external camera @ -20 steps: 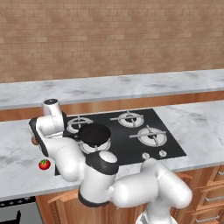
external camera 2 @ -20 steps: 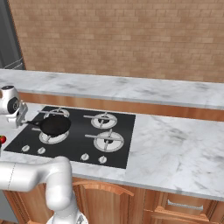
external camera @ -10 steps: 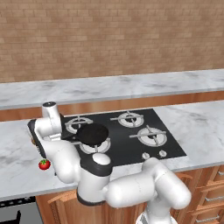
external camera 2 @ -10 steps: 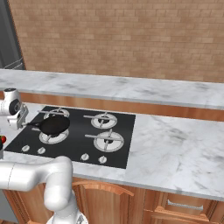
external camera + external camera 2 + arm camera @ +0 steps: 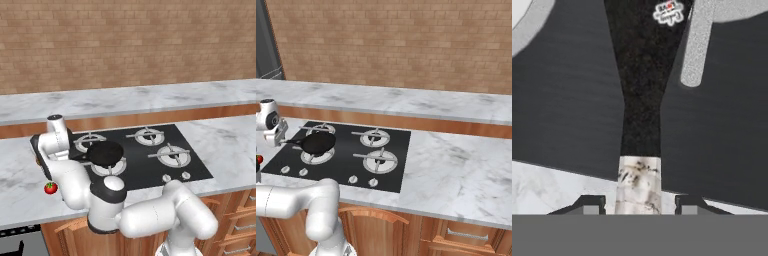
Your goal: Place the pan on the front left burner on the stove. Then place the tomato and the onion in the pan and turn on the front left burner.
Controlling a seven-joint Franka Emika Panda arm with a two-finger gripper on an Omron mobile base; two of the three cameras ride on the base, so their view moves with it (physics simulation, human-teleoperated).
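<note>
A small white label with a red mark sits on the pan's handle [image 5: 640, 100] near the top of the hand view, but its print is too blurred to read.

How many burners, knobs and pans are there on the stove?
Burners: 4
Knobs: 4
Pan: 1
Total on the stove: 9
</note>
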